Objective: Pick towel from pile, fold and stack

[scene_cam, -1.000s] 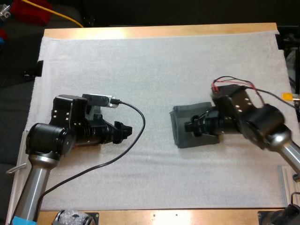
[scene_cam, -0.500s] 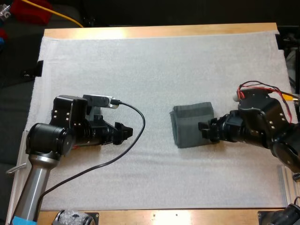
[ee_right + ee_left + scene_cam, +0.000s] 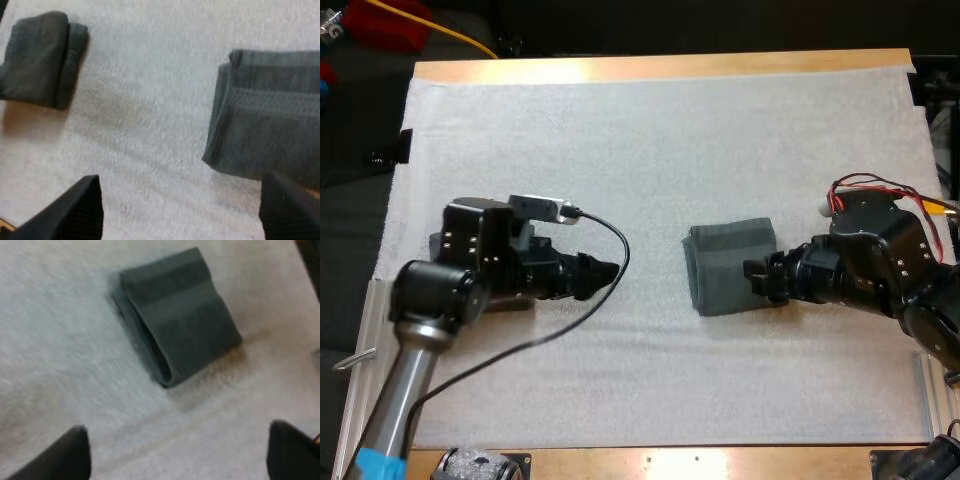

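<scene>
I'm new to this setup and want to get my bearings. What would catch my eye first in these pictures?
The dark folded towel stands out first, lying on the white mat right of centre in the high view. The right gripper is at its right edge, open, and the left gripper points toward it from across the mat, also open. The right wrist view shows a second towel lying farther off on the mat.

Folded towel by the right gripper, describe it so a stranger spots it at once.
On the white mat, look right of centre, beside the open right gripper. The folded towel is a dark grey-green rectangle lying flat; a second folded towel lies farther off across the mat.
</scene>
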